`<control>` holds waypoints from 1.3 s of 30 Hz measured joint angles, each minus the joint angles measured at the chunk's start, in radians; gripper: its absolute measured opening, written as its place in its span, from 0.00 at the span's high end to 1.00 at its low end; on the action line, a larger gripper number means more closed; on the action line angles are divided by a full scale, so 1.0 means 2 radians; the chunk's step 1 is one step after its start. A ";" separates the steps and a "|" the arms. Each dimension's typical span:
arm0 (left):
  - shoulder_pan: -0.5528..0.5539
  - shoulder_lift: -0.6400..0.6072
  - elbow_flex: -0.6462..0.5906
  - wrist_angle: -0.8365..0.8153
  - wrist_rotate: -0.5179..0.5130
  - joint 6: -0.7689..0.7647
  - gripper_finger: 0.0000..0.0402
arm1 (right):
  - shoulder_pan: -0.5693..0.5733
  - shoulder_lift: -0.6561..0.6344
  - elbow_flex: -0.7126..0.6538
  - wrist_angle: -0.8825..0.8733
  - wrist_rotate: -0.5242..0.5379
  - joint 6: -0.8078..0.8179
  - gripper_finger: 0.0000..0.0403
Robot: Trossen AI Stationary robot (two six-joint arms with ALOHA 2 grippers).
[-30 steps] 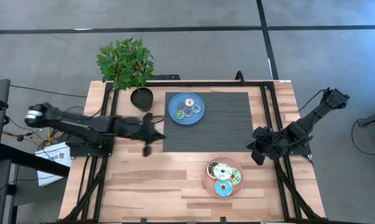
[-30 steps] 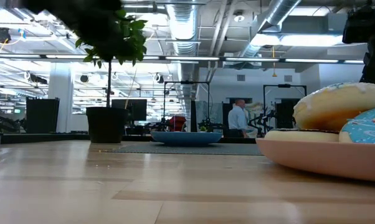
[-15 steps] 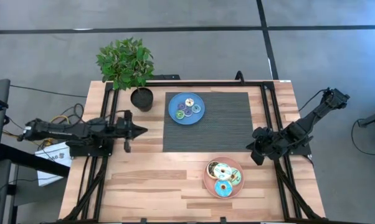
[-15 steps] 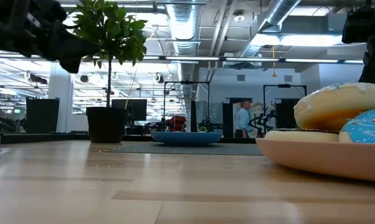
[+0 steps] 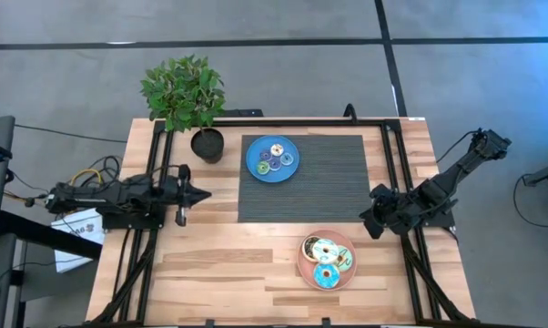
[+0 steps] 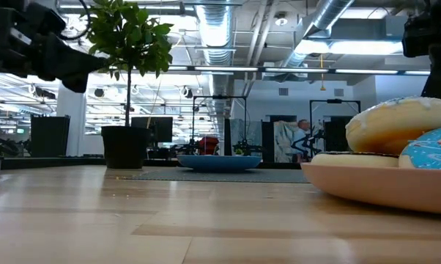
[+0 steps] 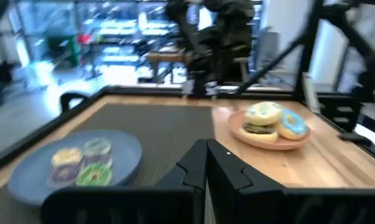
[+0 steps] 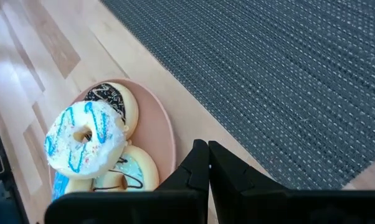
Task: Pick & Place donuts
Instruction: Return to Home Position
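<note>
Several tiny donuts (image 5: pixel 274 160) lie on a blue plate (image 5: pixel 256 169) at the far left corner of the dark mat; in the left wrist view they are the tiny donuts (image 7: pixel 81 165). Larger donuts (image 5: pixel 326 256), light blue, cream and dark brown, are piled on a pink plate (image 5: pixel 303 265) near the table's front; the right wrist view shows the same donuts (image 8: pixel 88 137). My left gripper (image 5: pixel 205 193) is shut and hovers left of the mat, holding nothing. My right gripper (image 5: pixel 366 221), also shut and holding nothing, hangs at the mat's right edge, above and right of the pink plate.
A potted plant (image 5: pixel 192 100) stands at the far left, just left of the blue plate. The dark woven mat (image 5: pixel 329 178) covers the table's middle. Black frame rails (image 5: pixel 151 246) run along both sides. Bare wood (image 5: pixel 219 264) lies left of the pink plate.
My left arm has drawn back toward the table's left edge, its gripper moving away from the mat's left border to a spot over the left rail area. The right arm, the plates and the donuts have stayed put.
</note>
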 joint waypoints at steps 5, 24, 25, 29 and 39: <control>0.002 -0.001 0.000 -0.004 0.010 0.010 1.00 | 0.000 0.004 0.000 0.000 0.000 0.000 1.00; 0.002 -0.001 -0.002 -0.004 0.009 0.013 1.00 | -0.093 -0.089 -0.091 0.183 0.036 -0.378 1.00; 0.002 -0.001 -0.002 -0.004 0.009 0.010 1.00 | -0.109 -0.102 -0.109 0.212 0.016 -0.401 1.00; 0.002 -0.001 -0.002 -0.004 0.009 0.011 1.00 | -0.188 -0.141 -0.166 0.305 -0.073 -0.472 1.00; 0.002 -0.001 -0.002 -0.004 0.009 0.012 1.00 | -0.399 -0.184 -0.226 0.443 -0.321 -0.575 1.00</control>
